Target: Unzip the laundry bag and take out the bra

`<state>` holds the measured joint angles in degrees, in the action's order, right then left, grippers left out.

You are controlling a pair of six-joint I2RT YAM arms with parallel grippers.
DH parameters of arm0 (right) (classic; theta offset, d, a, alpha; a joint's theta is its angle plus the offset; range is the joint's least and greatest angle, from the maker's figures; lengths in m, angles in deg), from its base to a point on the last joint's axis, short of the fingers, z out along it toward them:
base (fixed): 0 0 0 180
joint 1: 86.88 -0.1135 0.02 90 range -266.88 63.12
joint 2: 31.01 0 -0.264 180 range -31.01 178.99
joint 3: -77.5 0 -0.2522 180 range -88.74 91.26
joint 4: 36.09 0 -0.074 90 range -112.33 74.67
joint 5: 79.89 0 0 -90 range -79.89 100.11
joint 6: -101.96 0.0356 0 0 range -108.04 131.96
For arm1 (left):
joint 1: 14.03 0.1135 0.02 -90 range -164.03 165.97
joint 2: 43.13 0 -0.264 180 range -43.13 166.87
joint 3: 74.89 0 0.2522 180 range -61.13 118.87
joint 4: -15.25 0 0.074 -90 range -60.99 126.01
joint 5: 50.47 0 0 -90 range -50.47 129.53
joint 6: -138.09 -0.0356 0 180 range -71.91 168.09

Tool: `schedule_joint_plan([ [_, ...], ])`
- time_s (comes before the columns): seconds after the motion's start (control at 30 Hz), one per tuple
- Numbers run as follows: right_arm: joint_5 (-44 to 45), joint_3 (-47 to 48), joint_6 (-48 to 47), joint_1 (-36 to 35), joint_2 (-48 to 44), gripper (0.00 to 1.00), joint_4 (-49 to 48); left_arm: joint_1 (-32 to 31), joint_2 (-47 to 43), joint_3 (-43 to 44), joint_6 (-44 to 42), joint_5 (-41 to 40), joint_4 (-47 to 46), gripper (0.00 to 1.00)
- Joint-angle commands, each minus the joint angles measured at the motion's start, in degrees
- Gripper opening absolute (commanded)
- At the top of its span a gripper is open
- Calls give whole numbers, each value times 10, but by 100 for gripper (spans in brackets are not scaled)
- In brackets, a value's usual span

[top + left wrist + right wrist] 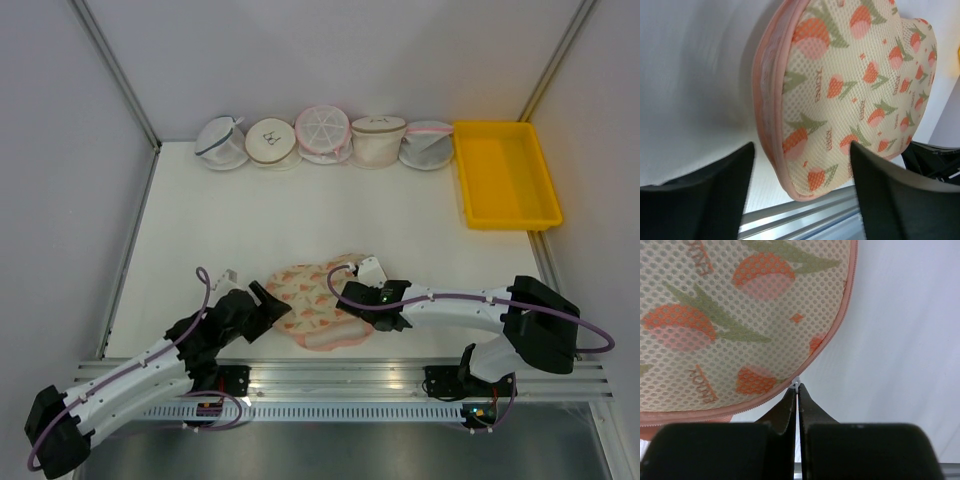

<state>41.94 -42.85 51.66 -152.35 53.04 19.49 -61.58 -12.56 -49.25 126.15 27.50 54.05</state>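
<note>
Only the right wrist view shows the right claw (pixel 797 392) pinching the small silver zipper pull (pixel 796 384) at the pink trim of the laundry bag (pixel 730 315); the top view hides this. The left claw (pixel 801 150) is spread at the bag's end. The bag, cream mesh with an orange-pink print, lies on the desk (pixel 300 215) between both claws.
</note>
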Motion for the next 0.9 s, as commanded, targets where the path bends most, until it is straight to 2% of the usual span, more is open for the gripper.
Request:
schedule_joint_plan([
  [0.0,17,0,11,3,-9,0,20,10,46,44,-41,-5,-74,86],
  [0.17,6,-11,14,2,-28,1,21,31,142,78,-64,27,-162,90],
  [0.47,-12,-27,23,3,-74,0,24,73,367,151,-89,109,-295,88],
  [0.7,-27,-35,23,1,-85,0,16,130,437,233,-134,142,-336,89],
  [0.87,-45,-38,20,2,-87,0,5,175,539,318,-152,196,-360,89],
])
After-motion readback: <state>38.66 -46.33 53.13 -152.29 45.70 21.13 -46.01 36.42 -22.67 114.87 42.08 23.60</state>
